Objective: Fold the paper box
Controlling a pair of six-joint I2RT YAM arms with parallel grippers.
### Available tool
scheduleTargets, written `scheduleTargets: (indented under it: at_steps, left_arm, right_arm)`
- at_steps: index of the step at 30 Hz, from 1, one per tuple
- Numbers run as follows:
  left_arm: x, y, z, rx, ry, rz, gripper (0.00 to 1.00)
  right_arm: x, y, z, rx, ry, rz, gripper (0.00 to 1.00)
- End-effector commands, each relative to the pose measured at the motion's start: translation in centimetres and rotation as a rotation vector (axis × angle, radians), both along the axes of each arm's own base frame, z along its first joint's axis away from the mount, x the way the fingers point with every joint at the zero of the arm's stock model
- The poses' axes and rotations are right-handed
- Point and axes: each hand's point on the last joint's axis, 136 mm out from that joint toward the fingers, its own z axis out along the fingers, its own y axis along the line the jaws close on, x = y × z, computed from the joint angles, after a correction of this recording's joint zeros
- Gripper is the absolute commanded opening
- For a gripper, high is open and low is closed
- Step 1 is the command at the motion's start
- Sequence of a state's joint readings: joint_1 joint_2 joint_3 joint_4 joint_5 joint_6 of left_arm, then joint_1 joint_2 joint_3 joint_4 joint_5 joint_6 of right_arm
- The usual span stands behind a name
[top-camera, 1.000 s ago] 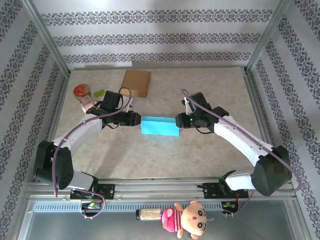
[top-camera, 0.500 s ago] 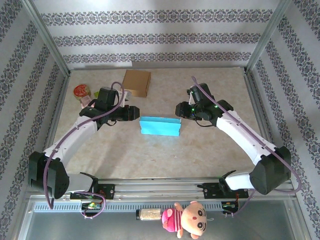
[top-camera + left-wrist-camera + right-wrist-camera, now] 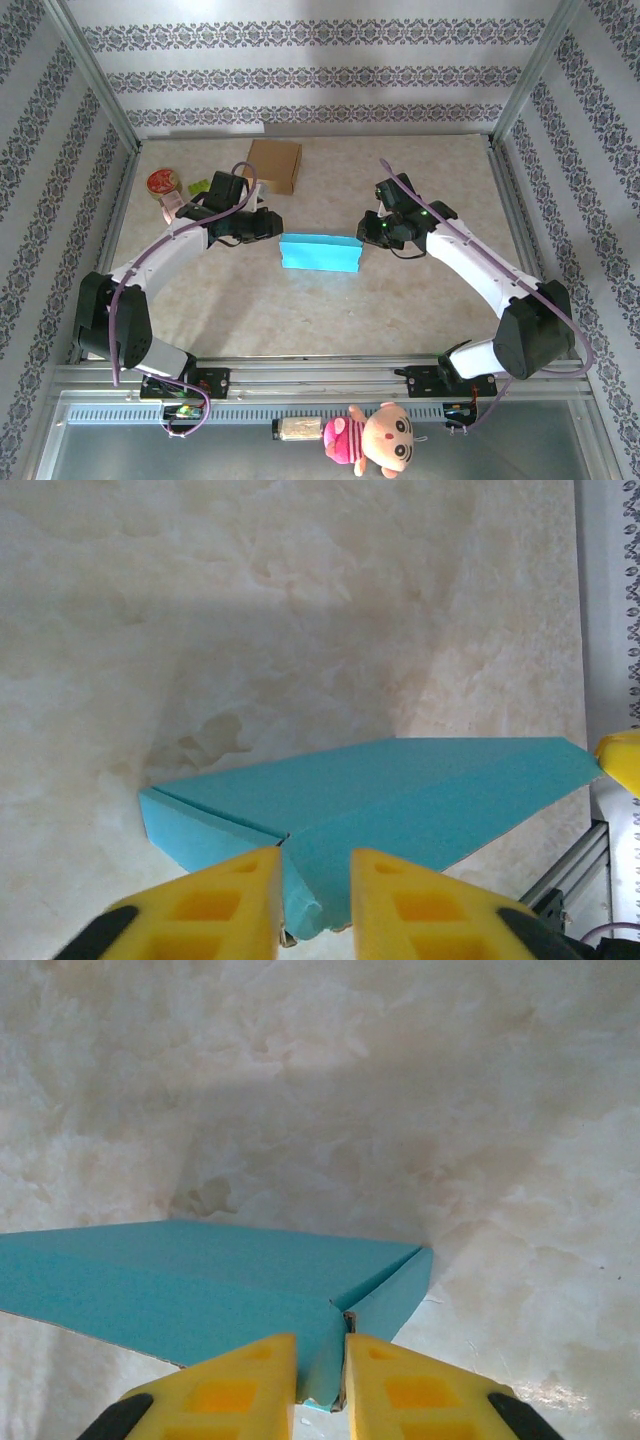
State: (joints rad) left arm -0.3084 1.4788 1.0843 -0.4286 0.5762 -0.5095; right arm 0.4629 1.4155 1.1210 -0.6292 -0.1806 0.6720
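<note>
The blue paper box point(image 3: 320, 252) lies flat in the middle of the table, long side left to right. My left gripper point(image 3: 274, 228) is at its far left corner. In the left wrist view the yellow fingers point(image 3: 230, 900) of the left gripper point(image 3: 315, 870) are part open at a curled blue end flap of the box point(image 3: 420, 790). My right gripper point(image 3: 364, 232) is at the far right corner. Its fingers point(image 3: 400, 1380) stand close together, part open at the right end flap, right gripper point(image 3: 321, 1350) on the box point(image 3: 180, 1270).
A brown cardboard box point(image 3: 273, 164) sits at the back, just behind the left arm. A red round tin point(image 3: 162, 183) and a small green item point(image 3: 198, 186) lie at the back left. A plush doll point(image 3: 380, 438) lies on the front rail.
Half a second ago both grippers stood off the box's ends with wider jaws. Both have since moved in to the ends and narrowed their jaws at the flaps. The box has stayed put.
</note>
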Motion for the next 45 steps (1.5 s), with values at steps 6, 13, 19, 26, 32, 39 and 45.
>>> scheduleTargets:
  at_steps: [6, 13, 19, 26, 32, 39, 45]
  left_arm:
    - [-1.0, 0.1, -3.1, 0.026, 0.064, -0.018, 0.14]
    - [-3.0, 1.1, -6.7, 0.069, 0.127, -0.011, 0.14]
    - [-4.4, 1.9, -9.2, 0.104, 0.148, -0.009, 0.19]
    - [-1.7, 0.8, -0.7, -0.009, -0.073, 0.020, 0.39]
    - [-1.5, 0.5, 2.4, -0.084, -0.131, 0.052, 0.54]
    - [-2.3, 1.0, -1.6, -0.044, -0.055, 0.063, 0.57]
    - [-2.9, 0.1, -3.5, -0.088, -0.011, 0.033, 0.34]
  right_arm:
    - [-1.7, -1.2, -4.0, -0.135, 0.089, 0.006, 0.17]
    - [-3.6, -3.8, -7.4, -0.380, 0.134, 0.034, 0.17]
    - [-4.2, -3.7, -8.3, -0.400, 0.157, 0.050, 0.18]
    - [-1.3, 0.0, -0.2, -0.148, -0.004, 0.059, 0.36]
    - [-0.9, 0.0, 0.6, -0.112, -0.029, 0.038, 0.52]
    - [-2.0, 0.1, -3.6, -0.143, 0.057, 0.056, 0.55]
    - [-3.5, -0.1, -5.0, -0.181, 0.082, 0.090, 0.36]
